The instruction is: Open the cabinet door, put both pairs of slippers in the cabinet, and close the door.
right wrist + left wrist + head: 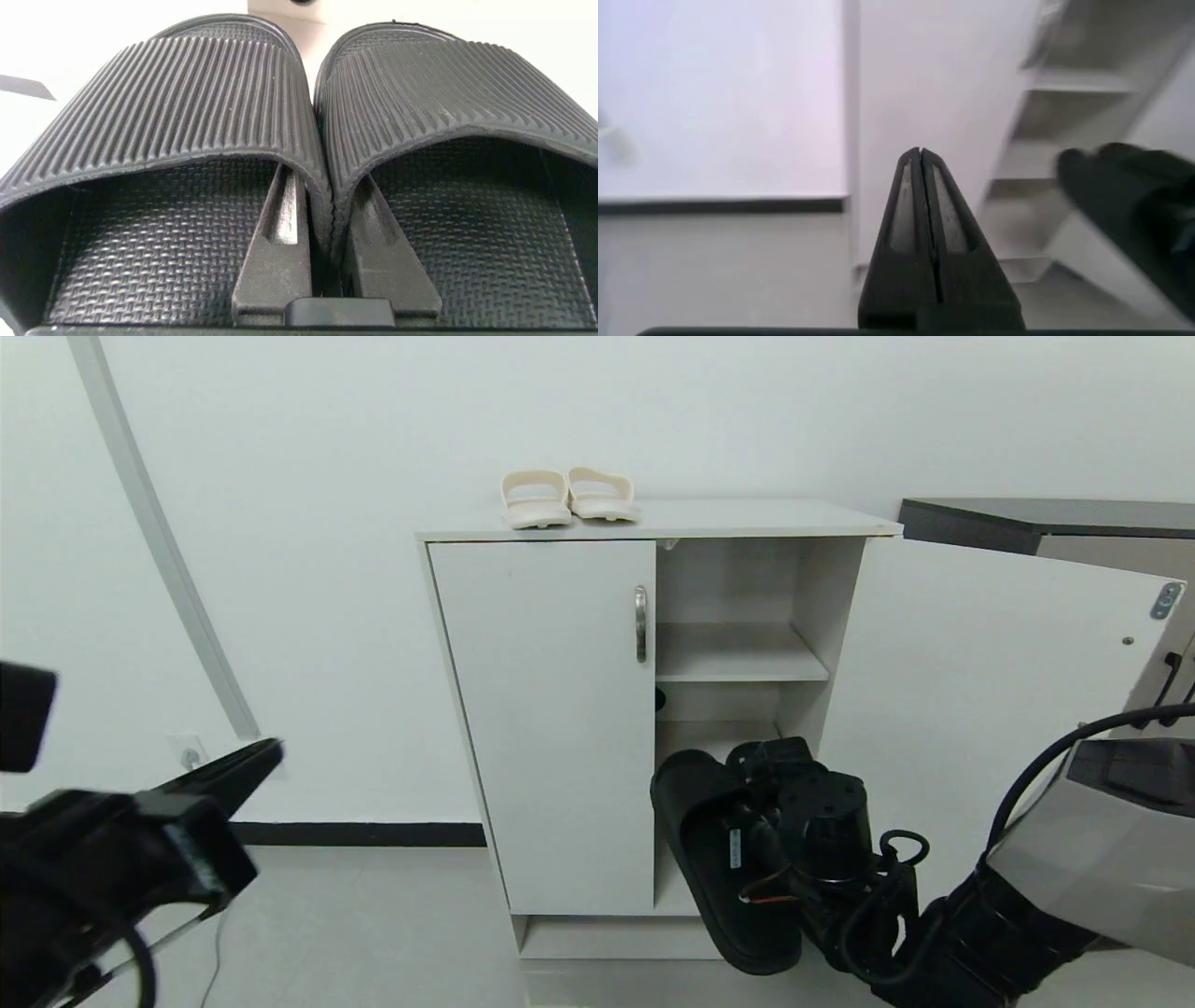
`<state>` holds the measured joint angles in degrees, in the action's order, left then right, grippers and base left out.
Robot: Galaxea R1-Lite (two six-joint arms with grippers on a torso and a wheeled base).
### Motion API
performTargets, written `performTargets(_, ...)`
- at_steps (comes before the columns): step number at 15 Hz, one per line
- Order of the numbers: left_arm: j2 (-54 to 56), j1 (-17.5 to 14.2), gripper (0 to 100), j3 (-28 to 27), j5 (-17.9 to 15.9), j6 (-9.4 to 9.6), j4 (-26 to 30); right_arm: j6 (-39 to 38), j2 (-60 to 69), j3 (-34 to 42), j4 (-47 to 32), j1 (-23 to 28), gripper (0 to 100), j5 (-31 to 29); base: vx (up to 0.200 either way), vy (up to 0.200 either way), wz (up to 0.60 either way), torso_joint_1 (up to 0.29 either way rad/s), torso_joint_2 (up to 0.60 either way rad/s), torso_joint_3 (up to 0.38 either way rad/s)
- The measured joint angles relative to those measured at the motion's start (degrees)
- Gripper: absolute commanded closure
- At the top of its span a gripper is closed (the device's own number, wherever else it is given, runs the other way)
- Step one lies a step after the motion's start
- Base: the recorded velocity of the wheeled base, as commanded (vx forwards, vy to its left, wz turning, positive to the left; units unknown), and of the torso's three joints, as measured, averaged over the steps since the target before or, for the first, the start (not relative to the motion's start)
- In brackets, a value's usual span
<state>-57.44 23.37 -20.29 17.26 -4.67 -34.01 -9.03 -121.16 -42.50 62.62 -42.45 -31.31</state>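
Our right gripper (322,210) is clamped on the black slippers (206,103), one finger inside each, before the open cabinet (546,728). Our left gripper (920,177) hangs closed and empty, well apart.

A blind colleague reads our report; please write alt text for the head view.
The right gripper holds a pair of black slide slippers before the open right side of a white two-door cabinet. A pair of cream slide slippers lies on its top; its left door is shut. The shut left gripper hangs far left.
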Motion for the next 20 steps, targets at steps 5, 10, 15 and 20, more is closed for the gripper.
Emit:
performTargets(5,25.48,-16.48,100,7.5,2.46,1.96,17.24,-5.91,-0.85,-6.78,-11.41,2.65,100,-2.99,0.0,0.0,0.0,0.0,0.0,0.0)
performTargets(10,46.4,-23.19,100,16.93,2.5,3.22,29.42,-5.99,-1.08,-7.42,-11.52,2.73,100,-3.27,0.0,0.0,0.0,0.0,0.0,0.0)
performTargets(15,56.1,-23.39,100,20.04,-18.74,5.53,33.44,-6.01,-1.13,-6.7,-11.12,1.44,100,-3.1,0.0,0.0,0.0,0.0,0.0,0.0)
performTargets(20,57.44,-23.44,100,20.13,-22.1,6.03,34.04,-5.41,-1.49,-8.74,-11.39,-0.07,100,-3.27,0.0,0.0,0.0,0.0,0.0,0.0)
